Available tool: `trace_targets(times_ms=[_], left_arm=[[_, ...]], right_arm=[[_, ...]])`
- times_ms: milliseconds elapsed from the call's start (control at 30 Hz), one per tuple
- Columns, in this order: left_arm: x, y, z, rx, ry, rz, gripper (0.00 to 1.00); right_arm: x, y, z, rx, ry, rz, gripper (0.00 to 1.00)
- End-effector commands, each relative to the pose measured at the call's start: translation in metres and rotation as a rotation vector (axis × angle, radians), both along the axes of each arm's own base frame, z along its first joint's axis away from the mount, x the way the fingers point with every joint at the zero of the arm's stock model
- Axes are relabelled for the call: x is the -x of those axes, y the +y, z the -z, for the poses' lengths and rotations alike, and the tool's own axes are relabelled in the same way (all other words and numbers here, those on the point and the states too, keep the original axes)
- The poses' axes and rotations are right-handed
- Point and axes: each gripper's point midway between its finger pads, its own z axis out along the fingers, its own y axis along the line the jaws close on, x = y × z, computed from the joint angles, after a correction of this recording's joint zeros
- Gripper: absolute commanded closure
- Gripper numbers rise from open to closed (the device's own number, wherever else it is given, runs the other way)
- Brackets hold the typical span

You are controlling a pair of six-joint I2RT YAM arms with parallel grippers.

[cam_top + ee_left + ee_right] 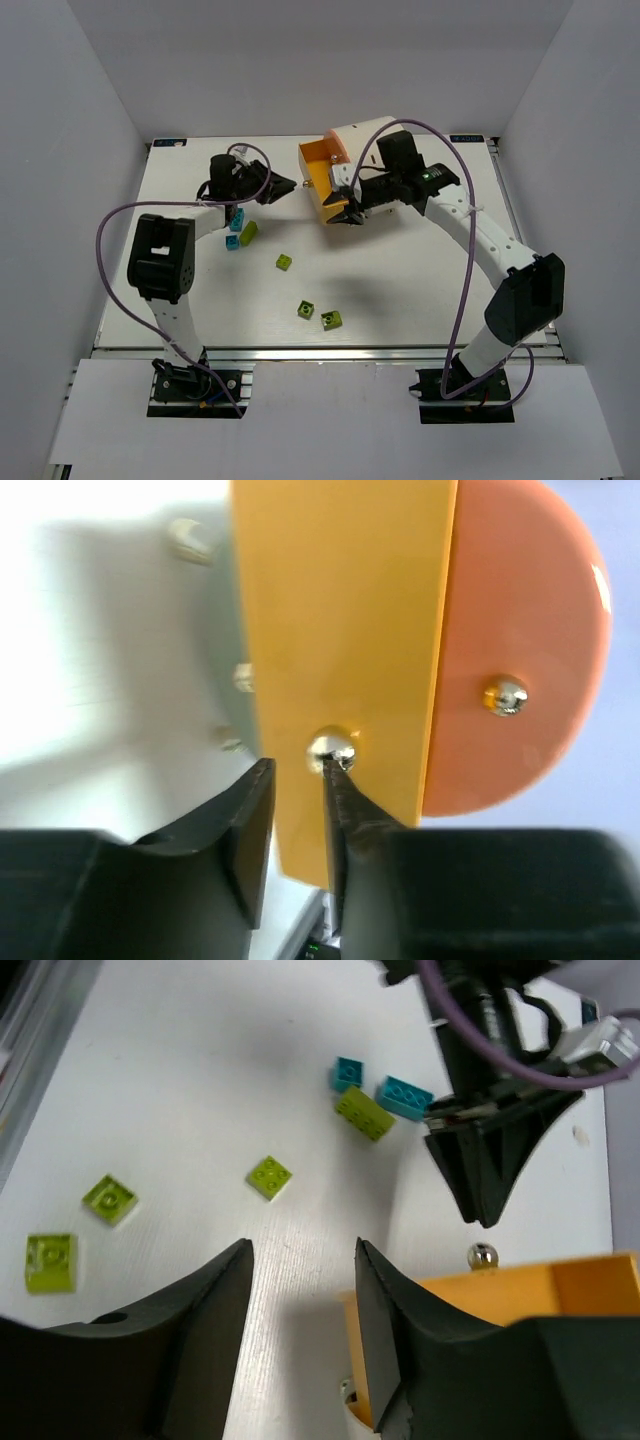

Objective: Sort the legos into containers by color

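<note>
The container (345,160), a cream-white drum with an orange inside, lies on its side at the back of the table. My left gripper (290,185) points at it from the left, open by a narrow gap (298,785), its tip at a brass knob (331,748) on the orange panel (340,610). My right gripper (350,215) hangs open at the drum's near edge (530,1285), its right finger (385,1310) over the orange rim. Lime legos (285,262) (305,309) (331,319) (248,232) and teal legos (237,218) (232,242) lie loose on the table.
In the right wrist view the left gripper (480,1200) hangs just above the knob (483,1255), with teal bricks (405,1097) and a lime brick (364,1113) beside it. A purple cable (110,230) loops over each arm. White walls close in the table (400,290).
</note>
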Motion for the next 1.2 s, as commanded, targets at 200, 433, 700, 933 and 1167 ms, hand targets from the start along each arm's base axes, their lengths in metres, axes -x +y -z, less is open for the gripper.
trace_targets(times_ms=[200, 433, 700, 933, 1167], left_arm=[[0.022, 0.070, -0.021, -0.406, -0.024, -0.134, 1.00], [0.078, 0.086, -0.041, -0.547, -0.128, -0.079, 0.75], [0.157, 0.106, -0.052, -0.578, -0.214, -0.151, 0.23], [0.202, 0.124, -0.048, -0.531, -0.224, -0.300, 0.22], [0.223, 0.139, -0.031, -0.560, -0.156, -0.368, 0.23]], right_arm=[[0.079, -0.032, 0.070, 0.204, 0.046, -0.308, 0.66], [0.124, -0.046, 0.141, 0.417, 0.128, -0.270, 0.35], [0.146, -0.040, 0.189, 0.543, 0.173, -0.184, 0.18], [0.136, -0.021, 0.212, 0.560, 0.193, -0.047, 0.19], [0.142, -0.012, 0.230, 0.562, 0.194, -0.017, 0.21]])
